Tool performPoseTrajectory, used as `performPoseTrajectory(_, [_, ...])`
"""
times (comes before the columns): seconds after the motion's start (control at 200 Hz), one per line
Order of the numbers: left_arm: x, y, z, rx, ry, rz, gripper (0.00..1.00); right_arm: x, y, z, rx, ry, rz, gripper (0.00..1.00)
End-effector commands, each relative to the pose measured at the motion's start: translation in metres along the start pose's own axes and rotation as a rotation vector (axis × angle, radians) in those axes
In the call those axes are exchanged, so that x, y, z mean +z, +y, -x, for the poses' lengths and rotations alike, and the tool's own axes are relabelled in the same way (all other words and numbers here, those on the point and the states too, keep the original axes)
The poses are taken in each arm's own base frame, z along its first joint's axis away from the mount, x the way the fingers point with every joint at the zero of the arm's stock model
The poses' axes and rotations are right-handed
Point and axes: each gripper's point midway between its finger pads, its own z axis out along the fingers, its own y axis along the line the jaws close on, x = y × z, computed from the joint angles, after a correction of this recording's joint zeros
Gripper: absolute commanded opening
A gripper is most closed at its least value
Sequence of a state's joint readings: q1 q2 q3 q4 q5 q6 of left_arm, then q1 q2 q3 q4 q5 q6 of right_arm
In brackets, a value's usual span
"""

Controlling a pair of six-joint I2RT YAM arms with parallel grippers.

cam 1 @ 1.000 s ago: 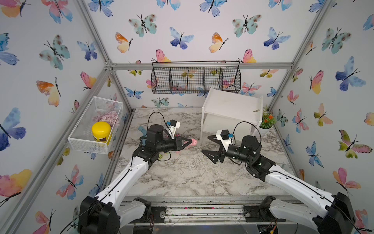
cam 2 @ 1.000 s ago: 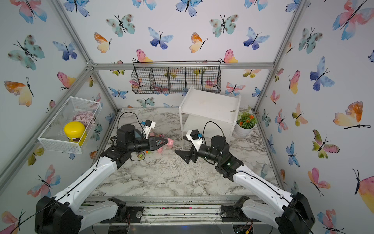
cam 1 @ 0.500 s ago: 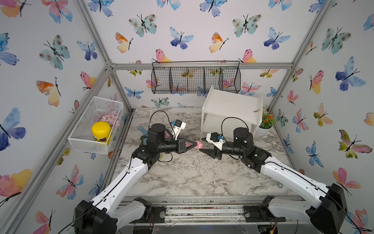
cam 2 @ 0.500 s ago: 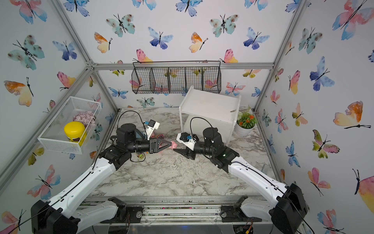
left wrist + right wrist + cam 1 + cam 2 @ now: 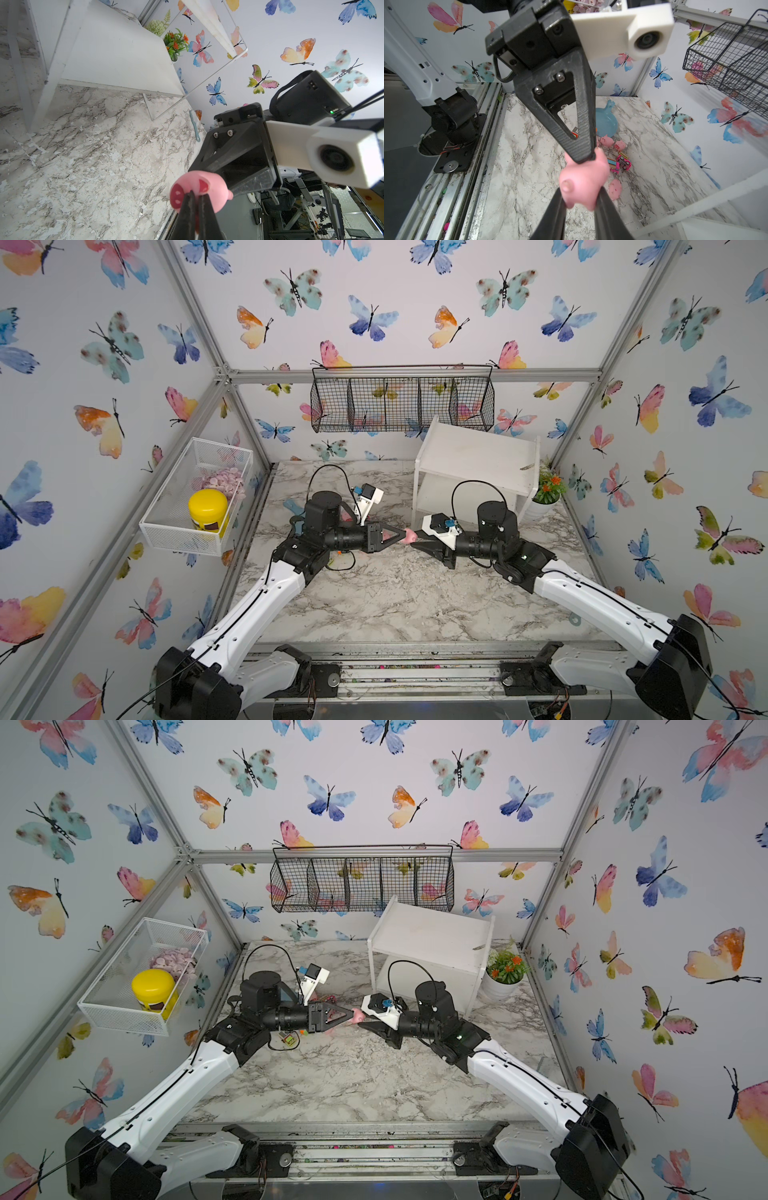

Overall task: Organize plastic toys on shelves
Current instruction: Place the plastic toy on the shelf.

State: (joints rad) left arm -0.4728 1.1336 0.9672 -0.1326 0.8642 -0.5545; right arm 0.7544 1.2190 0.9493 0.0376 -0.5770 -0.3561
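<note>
A pink pig (image 5: pixel 410 536) (image 5: pixel 357 1016) hangs above the marble table between both arms. My left gripper (image 5: pixel 404 535) (image 5: pixel 195 197) is shut on the pig (image 5: pixel 197 190) near its snout. My right gripper (image 5: pixel 416 537) (image 5: pixel 580 199) faces it from the other side, its two fingers pressed against the flanks of the pig (image 5: pixel 583 180). More pigs (image 5: pixel 607 140) (image 5: pixel 615 188) and pink toy trucks (image 5: pixel 624 161) lie on the table behind my left arm. The white shelves (image 5: pixel 478 456) (image 5: pixel 432 932) stand at the back right; the lower board looks bare.
A blue pan-shaped dish (image 5: pixel 605 123) lies near the loose toys. A black wire basket (image 5: pixel 401 404) hangs on the back wall. A white mesh basket (image 5: pixel 195 497) with a yellow jar (image 5: pixel 208 508) hangs on the left wall. A potted plant (image 5: pixel 546 493) stands beside the shelves.
My right gripper has moved left up to the pig and its jaws have closed from wide open onto it. My left gripper has carried the pig slightly right.
</note>
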Motion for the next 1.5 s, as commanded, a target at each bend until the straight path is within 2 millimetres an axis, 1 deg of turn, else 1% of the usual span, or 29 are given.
performPoseTrajectory(0.0, [0.0, -0.01, 0.003, 0.014, 0.006, -0.027, 0.01, -0.006, 0.002, 0.025, -0.024, -0.064, 0.012, 0.21])
performPoseTrajectory(0.115, [-0.004, -0.018, 0.011, 0.022, -0.018, -0.028, 0.11, -0.008, 0.004, 0.029, -0.007, -0.075, 0.023, 0.19])
performPoseTrajectory(0.205, [-0.009, -0.029, 0.024, 0.047, -0.056, -0.02, 0.26, -0.01, 0.005, 0.034, 0.018, -0.091, 0.031, 0.17])
performPoseTrajectory(0.245, [-0.014, -0.034, 0.031, 0.072, -0.083, -0.006, 0.34, -0.012, 0.006, 0.036, 0.028, -0.097, 0.033, 0.17])
performPoseTrajectory(0.29, [-0.022, -0.039, 0.041, 0.115, -0.121, 0.023, 0.44, -0.013, 0.007, 0.04, 0.043, -0.105, 0.038, 0.17])
performPoseTrajectory(0.37, [-0.04, -0.047, 0.057, 0.25, -0.208, 0.098, 0.57, -0.016, 0.01, 0.044, 0.069, -0.108, 0.059, 0.17])
performPoseTrajectory(0.415, [-0.052, -0.051, 0.065, 0.345, -0.269, 0.153, 0.62, -0.017, 0.013, 0.046, 0.081, -0.107, 0.075, 0.17])
performPoseTrajectory(0.455, [-0.061, -0.058, 0.067, 0.456, -0.308, 0.172, 0.63, -0.018, 0.015, 0.048, 0.092, -0.11, 0.092, 0.17])
performPoseTrajectory(0.491, [-0.067, -0.065, 0.064, 0.569, -0.321, 0.179, 0.63, -0.019, 0.015, 0.049, 0.11, -0.109, 0.102, 0.17])
performPoseTrajectory(0.511, [-0.07, -0.07, 0.06, 0.669, -0.315, 0.179, 0.63, -0.021, 0.016, 0.051, 0.117, -0.113, 0.113, 0.17])
performPoseTrajectory(0.581, [-0.076, -0.084, 0.037, 0.944, -0.296, 0.135, 0.63, -0.025, 0.017, 0.054, 0.145, -0.123, 0.153, 0.17])
performPoseTrajectory(0.671, [-0.076, -0.088, -0.001, 1.24, -0.241, 0.052, 0.64, -0.03, 0.019, 0.057, 0.184, -0.136, 0.215, 0.17])
performPoseTrajectory(0.726, [-0.073, -0.086, -0.021, 1.351, -0.196, -0.001, 0.65, -0.03, 0.021, 0.056, 0.207, -0.136, 0.253, 0.18])
performPoseTrajectory(0.756, [-0.072, -0.084, -0.029, 1.389, -0.176, -0.02, 0.65, -0.03, 0.022, 0.056, 0.213, -0.135, 0.269, 0.17])
performPoseTrajectory(0.801, [-0.07, -0.084, -0.036, 1.409, -0.157, -0.046, 0.64, -0.029, 0.025, 0.056, 0.224, -0.133, 0.294, 0.17])
performPoseTrajectory(0.941, [-0.061, -0.087, -0.037, 1.401, -0.152, -0.09, 0.61, -0.027, 0.027, 0.055, 0.242, -0.131, 0.325, 0.17])
performPoseTrajectory(1.051, [-0.053, -0.086, -0.031, 1.397, -0.159, -0.077, 0.58, -0.026, 0.027, 0.057, 0.241, -0.14, 0.335, 0.17])
performPoseTrajectory(1.226, [-0.039, -0.075, -0.017, 1.392, -0.177, 0.001, 0.55, -0.025, 0.028, 0.057, 0.245, -0.144, 0.35, 0.17])
performPoseTrajectory(1.266, [-0.038, -0.073, -0.013, 1.391, -0.181, 0.019, 0.55, -0.024, 0.028, 0.057, 0.247, -0.143, 0.352, 0.17])
performPoseTrajectory(1.341, [-0.037, -0.07, -0.008, 1.391, -0.188, 0.042, 0.51, -0.024, 0.028, 0.057, 0.248, -0.144, 0.354, 0.17])
performPoseTrajectory(1.497, [-0.035, -0.062, -0.006, 1.379, -0.182, 0.077, 0.48, -0.026, 0.029, 0.058, 0.245, -0.147, 0.353, 0.17])
